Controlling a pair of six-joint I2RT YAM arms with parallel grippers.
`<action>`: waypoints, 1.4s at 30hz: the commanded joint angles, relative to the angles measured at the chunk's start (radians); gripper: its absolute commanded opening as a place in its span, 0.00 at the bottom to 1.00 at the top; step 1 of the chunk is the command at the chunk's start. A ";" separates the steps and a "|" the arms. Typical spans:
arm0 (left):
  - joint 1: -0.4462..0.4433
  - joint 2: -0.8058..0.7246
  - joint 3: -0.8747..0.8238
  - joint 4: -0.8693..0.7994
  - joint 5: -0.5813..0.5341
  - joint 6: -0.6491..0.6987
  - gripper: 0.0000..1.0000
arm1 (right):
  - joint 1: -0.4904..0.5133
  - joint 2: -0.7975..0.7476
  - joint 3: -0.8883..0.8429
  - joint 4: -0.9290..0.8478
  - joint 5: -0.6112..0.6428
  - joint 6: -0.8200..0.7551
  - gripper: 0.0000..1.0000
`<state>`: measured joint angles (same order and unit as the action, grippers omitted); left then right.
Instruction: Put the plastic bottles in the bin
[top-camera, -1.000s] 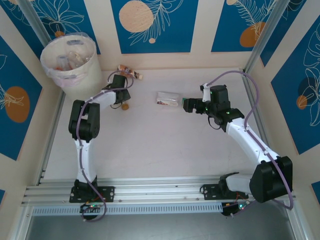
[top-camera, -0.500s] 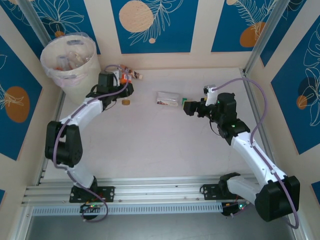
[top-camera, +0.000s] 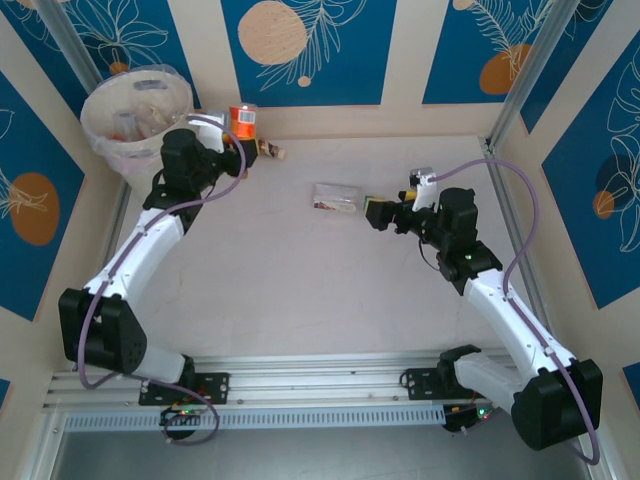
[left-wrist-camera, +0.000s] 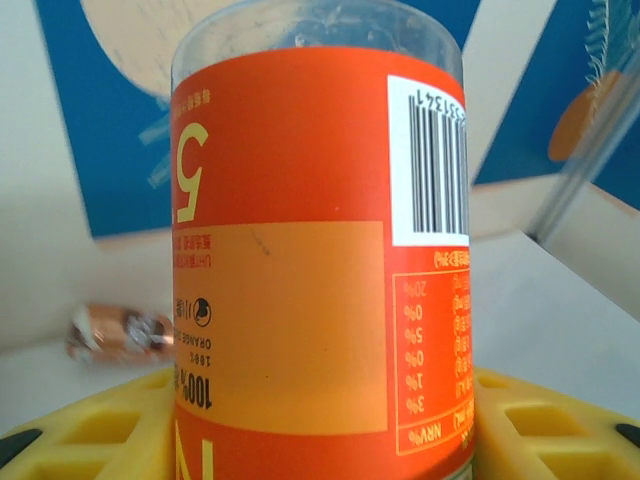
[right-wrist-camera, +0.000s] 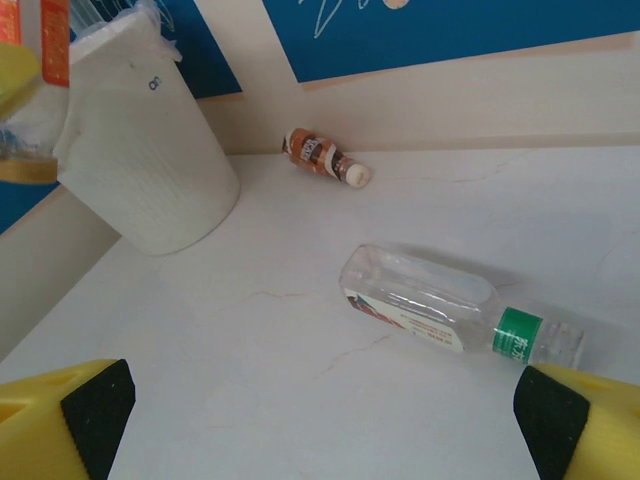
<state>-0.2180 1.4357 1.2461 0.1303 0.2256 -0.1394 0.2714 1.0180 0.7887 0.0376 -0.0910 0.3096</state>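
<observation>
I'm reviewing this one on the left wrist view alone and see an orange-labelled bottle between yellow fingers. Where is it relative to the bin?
Observer: In the top view the left gripper holds the orange bottle lifted to the right of the bin, not above its opening.
Operator: Is anything in the bin already?
Observer: Yes, several bottles lie inside it.
Operator: What about the right arm?
Observer: The right gripper is open. It faces a clear green-labelled bottle lying on the table and does not touch it.
</observation>
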 joint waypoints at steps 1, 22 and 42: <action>0.011 -0.060 -0.014 0.188 -0.150 0.115 0.00 | 0.013 -0.003 -0.002 0.047 -0.049 0.015 1.00; 0.267 0.386 0.784 -0.360 -0.400 0.402 0.00 | 0.072 0.211 0.100 0.134 -0.054 0.016 0.99; 0.422 0.737 1.033 -0.314 -0.388 0.779 0.46 | 0.100 0.385 0.207 0.098 -0.039 -0.009 1.00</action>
<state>0.1886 2.1555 2.2360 -0.2764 -0.1905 0.5591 0.3626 1.3861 0.9611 0.1345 -0.1314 0.3141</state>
